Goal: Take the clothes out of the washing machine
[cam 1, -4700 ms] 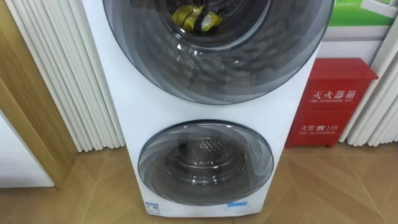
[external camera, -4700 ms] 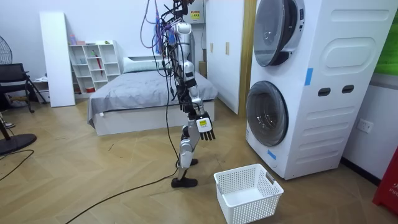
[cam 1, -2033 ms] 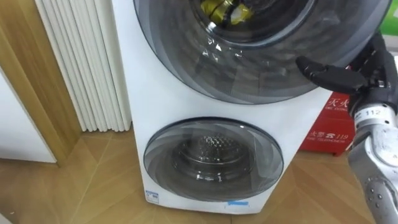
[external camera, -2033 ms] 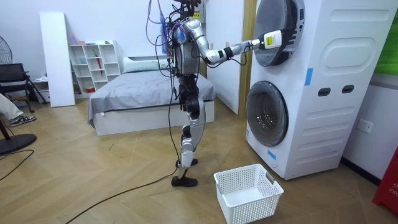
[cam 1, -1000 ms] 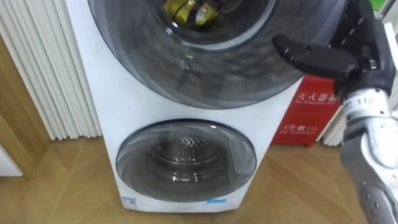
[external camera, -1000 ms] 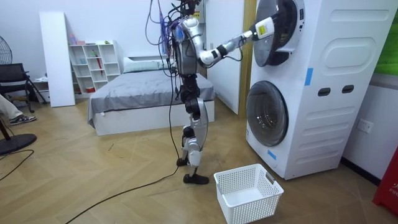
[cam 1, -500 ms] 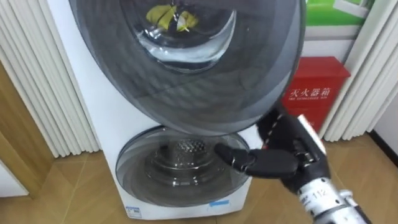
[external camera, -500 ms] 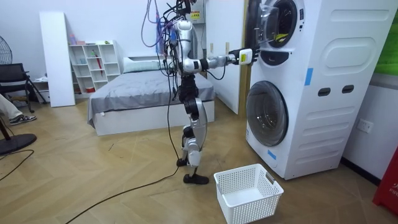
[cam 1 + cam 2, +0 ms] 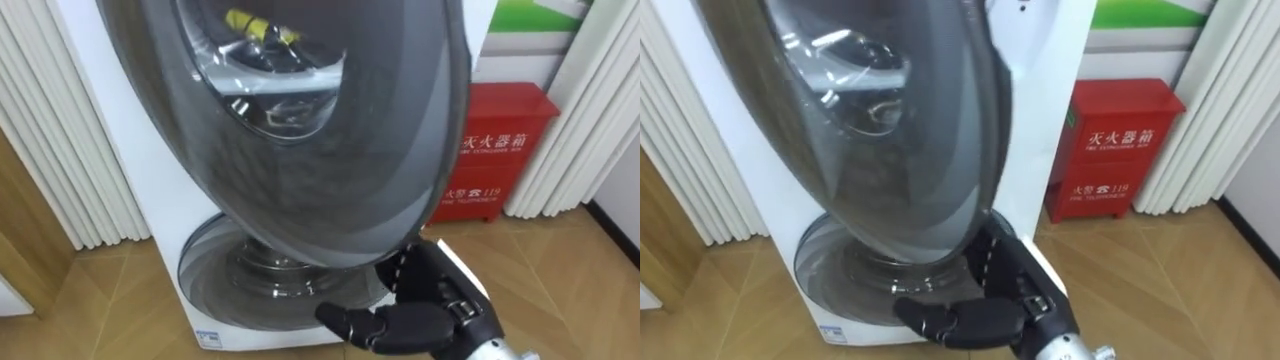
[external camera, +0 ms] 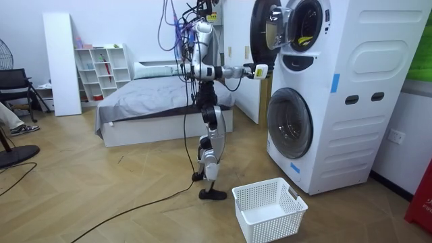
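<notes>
Washing machine point(image 10: 351, 94), upper door point(image 9: 300, 150): stood swung open toward the near left, freeing the drum. Yellow clothes point(image 10: 304, 42): inside the upper drum, untaken. Right hand point(image 9: 425, 310): beneath the door's lower edge, fingers relaxed, empty.

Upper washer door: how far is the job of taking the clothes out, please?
Done: the upper door stands swung open. In hand: nothing; the right hand hovers open below the door's edge. Left: the yellow clothes lie in the drum, and the white basket on the floor holds none yet.
</notes>
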Controlling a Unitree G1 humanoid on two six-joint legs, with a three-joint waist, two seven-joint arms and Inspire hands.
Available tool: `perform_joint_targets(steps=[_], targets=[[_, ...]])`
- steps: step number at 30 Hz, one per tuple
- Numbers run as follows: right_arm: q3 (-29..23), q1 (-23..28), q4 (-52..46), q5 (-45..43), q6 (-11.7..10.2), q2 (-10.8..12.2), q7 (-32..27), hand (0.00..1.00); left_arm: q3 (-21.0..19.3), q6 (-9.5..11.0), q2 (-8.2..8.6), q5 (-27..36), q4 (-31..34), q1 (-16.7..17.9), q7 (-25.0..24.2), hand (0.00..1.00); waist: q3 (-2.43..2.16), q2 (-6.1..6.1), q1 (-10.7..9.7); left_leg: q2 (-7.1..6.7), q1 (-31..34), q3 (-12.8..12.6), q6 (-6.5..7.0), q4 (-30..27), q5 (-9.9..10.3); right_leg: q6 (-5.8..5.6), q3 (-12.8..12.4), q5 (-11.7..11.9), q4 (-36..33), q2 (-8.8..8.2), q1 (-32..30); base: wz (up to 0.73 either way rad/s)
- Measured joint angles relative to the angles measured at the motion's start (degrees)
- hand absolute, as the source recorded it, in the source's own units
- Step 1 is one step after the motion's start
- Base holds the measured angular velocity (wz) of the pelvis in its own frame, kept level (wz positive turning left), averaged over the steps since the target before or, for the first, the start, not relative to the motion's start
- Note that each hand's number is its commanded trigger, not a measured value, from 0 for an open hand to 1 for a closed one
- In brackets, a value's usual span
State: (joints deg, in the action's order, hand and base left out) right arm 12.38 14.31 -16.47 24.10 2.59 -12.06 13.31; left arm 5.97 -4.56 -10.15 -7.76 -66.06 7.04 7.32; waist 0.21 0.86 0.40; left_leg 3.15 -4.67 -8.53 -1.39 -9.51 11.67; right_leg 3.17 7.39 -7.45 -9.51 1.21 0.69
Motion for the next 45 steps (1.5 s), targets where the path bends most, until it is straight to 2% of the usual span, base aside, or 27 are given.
perform_joint_targets(steps=[2,9,11,15,16,18,21,28,38,40,45], targets=[[0.2,0.1,0.0,-0.1,0.0,0.0,0.7,0.0,0.5,0.4,-0.03,1.2,-0.1,0.0,0.0,0.0,0.1,-0.2,-0.1,0.01,0.1,-0.3,0.0,0.0,0.0,0.0,-0.1,0.0,0.0,0.01,-0.1,-0.05],[2.4,-0.7,0.0,-3.3,0.0,0.0,2.5,0.0,2.2,1.7,-0.07,1.3,-0.1,-0.3,0.0,0.0,0.04,-0.54,0.4,0.02,0.3,-0.6,0.0,0.1,0.0,-0.01,-0.2,0.0,-0.1,0.08,-0.6,0.0],[2.7,-1.6,-0.1,-3.2,0.0,0.4,2.9,0.0,2.2,2.2,-0.06,1.3,-0.1,-0.5,0.0,0.0,0.02,-0.56,1.4,0.02,0.3,-0.6,0.0,0.1,0.0,-0.01,-0.1,0.0,-0.3,0.03,-0.6,-0.03],[3.2,-7.3,-1.4,-3.2,0.0,0.8,4.0,0.0,2.2,2.7,-0.07,1.3,0.0,-0.7,-0.1,0.0,-0.01,-0.51,2.3,0.05,0.5,-0.6,0.02,0.2,0.0,-0.01,0.6,0.0,-0.2,-0.06,-0.5,0.09],[3.3,-7.6,-2.2,-3.1,0.1,0.9,4.1,0.0,2.1,2.9,-0.09,1.3,-0.1,-0.8,-0.1,0.0,-0.03,-0.48,3.2,0.07,0.5,-0.5,0.02,0.2,0.0,-0.01,0.6,0.0,-0.1,-0.03,-0.4,0.05],[3.3,-7.7,-2.6,-3.3,0.1,0.7,4.9,0.0,2.1,3.2,-0.24,1.3,-0.2,-0.6,-0.1,0.0,-0.06,-0.43,3.6,0.06,0.5,-0.1,0.03,0.3,0.0,-0.01,0.9,0.0,-0.2,-0.05,-0.4,0.03],[4.6,-9.2,-2.8,-3.3,0.1,0.1,6.1,0.0,2.2,3.2,-0.78,1.3,-0.2,-0.3,-0.1,0.0,-0.12,-0.14,4.8,0.11,0.5,-0.2,0.03,0.3,0.0,-0.01,0.8,0.0,-0.1,0.01,-0.5,0.0],[4.7,-9.3,-3.0,-4.0,0.1,-0.2,5.9,0.0,2.2,3.0,-1.72,0.7,0.0,1.0,-0.1,0.0,-0.3,1.45,4.8,0.15,1.5,1.2,0.04,-0.2,0.0,0.19,2.2,0.1,-0.1,-0.1,-1.0,0.06],[5.1,-9.3,-3.0,-7.6,0.0,0.6,4.8,0.0,3.4,2.9,-1.66,-1.8,1.8,2.3,-0.7,0.0,-0.29,1.45,7.3,0.27,1.2,2.3,0.0,-0.3,-0.1,0.59,2.0,0.3,-0.3,0.16,-1.0,-0.02],[5.4,-9.3,-3.2,-9.2,0.0,1.3,4.6,0.0,3.2,2.9,-1.73,-2.6,2.1,1.8,-0.7,0.0,-0.31,1.87,7.9,0.27,1.7,2.4,-0.05,-0.3,-0.2,0.67,2.2,0.3,-0.5,0.15,-1.5,0.0],[7.9,-9.8,-3.8,-9.9,0.0,1.4,3.0,0.0,3.7,2.9,-1.92,-4.3,2.0,0.8,-0.7,0.0,-0.25,2.39,8.7,0.32,1.9,2.4,-0.17,-0.3,-0.5,0.93,2.2,0.5,-0.5,0.23,-1.7,0.0]])
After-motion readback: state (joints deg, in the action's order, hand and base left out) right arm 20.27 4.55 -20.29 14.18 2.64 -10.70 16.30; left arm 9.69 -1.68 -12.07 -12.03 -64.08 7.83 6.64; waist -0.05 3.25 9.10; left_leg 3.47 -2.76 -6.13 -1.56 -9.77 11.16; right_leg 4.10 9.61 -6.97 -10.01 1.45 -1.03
